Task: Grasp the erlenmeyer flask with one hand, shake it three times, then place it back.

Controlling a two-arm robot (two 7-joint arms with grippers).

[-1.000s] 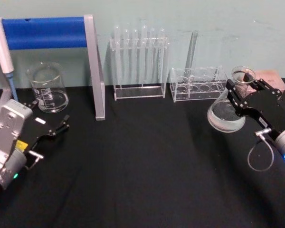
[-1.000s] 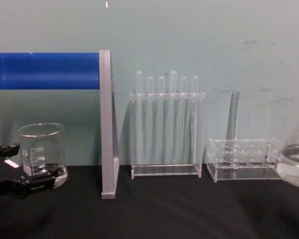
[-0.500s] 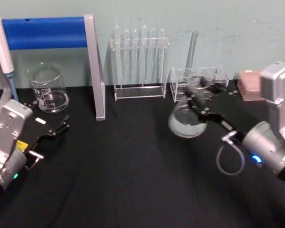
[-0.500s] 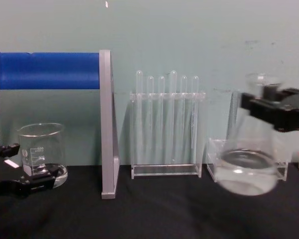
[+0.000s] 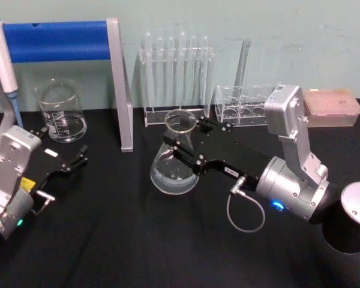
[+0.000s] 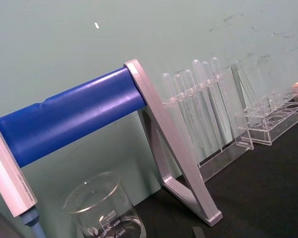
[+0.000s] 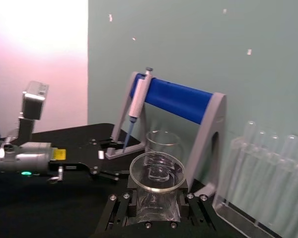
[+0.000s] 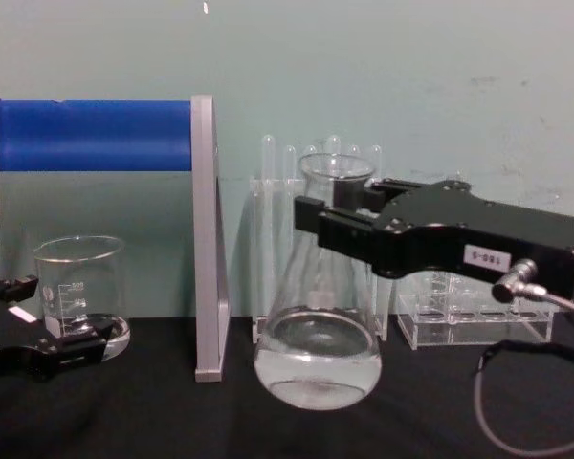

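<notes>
The erlenmeyer flask [image 5: 174, 163] [image 8: 318, 335] [image 7: 156, 184] is upright at the middle of the black table, with a little clear liquid in its wide base. My right gripper [image 5: 189, 143] [image 8: 327, 214] [image 7: 156, 201], black with a small white numbered label, is shut on the flask's neck just under the flared rim. I cannot tell whether the flask's base touches the table or hangs just above it. My left gripper [image 5: 65, 163] [image 8: 36, 327] rests open near the table's left edge, close to the beaker, holding nothing.
A glass beaker [image 5: 61, 111] stands at the back left under a blue-barred pipette stand [image 5: 54, 41] with a pipette [image 5: 1, 57]. A tall test tube rack [image 5: 175, 78], a low clear rack [image 5: 249, 105] and a pink tip box [image 5: 332, 107] line the back.
My right gripper has swung the flask from the far right edge leftward to the middle of the table. The left arm has not moved.
</notes>
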